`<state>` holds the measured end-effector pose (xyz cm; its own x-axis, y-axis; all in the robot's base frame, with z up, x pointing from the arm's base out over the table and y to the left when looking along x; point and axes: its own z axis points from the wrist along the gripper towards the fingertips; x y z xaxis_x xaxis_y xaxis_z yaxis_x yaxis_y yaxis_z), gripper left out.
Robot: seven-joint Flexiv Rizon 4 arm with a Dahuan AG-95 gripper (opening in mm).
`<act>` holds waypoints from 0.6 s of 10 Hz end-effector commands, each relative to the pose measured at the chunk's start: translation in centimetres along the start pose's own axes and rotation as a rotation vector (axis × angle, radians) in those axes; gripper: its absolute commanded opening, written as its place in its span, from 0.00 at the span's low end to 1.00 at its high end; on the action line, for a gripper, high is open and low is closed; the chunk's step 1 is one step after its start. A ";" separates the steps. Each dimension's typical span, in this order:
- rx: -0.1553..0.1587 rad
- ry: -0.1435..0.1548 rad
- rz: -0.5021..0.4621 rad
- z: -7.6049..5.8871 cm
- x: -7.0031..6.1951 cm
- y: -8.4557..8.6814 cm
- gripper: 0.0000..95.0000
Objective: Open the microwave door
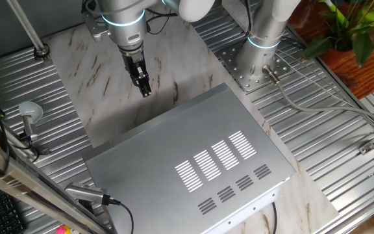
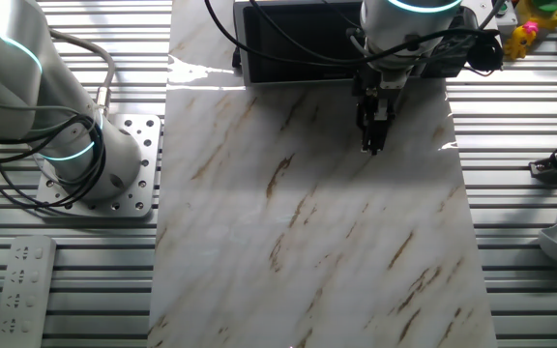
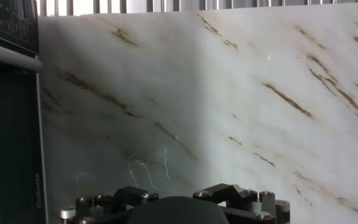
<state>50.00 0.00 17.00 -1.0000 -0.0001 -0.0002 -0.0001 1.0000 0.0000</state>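
The microwave [image 1: 193, 156] is a large silver box with ventilation slots, seen from behind and above in one fixed view. Its black door [image 2: 303, 43] shows at the top of the other fixed view and looks flush with the front. In the hand view the door [image 3: 8, 130] fills the left edge. My gripper [image 1: 146, 90] hangs over the marble slab in front of the door, fingers pointing down and close together, holding nothing. It also shows in the other fixed view [image 2: 370, 143], slightly in front of the door's right part and apart from it. The hand view shows only the gripper's base.
The marble slab [image 2: 317, 232] lies in front of the microwave. A second arm's base [image 2: 75, 155] stands on the ribbed table beside it. A power strip [image 2: 22, 290], a plant [image 1: 349, 29], toys [image 2: 530, 29] and a ladle [image 1: 30, 114] lie around the edges.
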 end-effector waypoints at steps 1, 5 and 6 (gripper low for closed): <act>-0.019 -0.024 -0.060 0.0 0.0 0.0 0.00; -0.013 -0.023 -0.060 0.0 0.0 0.0 0.00; -0.013 -0.022 -0.060 0.0 0.0 0.0 0.00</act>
<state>49.85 -0.04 17.05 -0.9979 -0.0595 -0.0249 -0.0598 0.9981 0.0125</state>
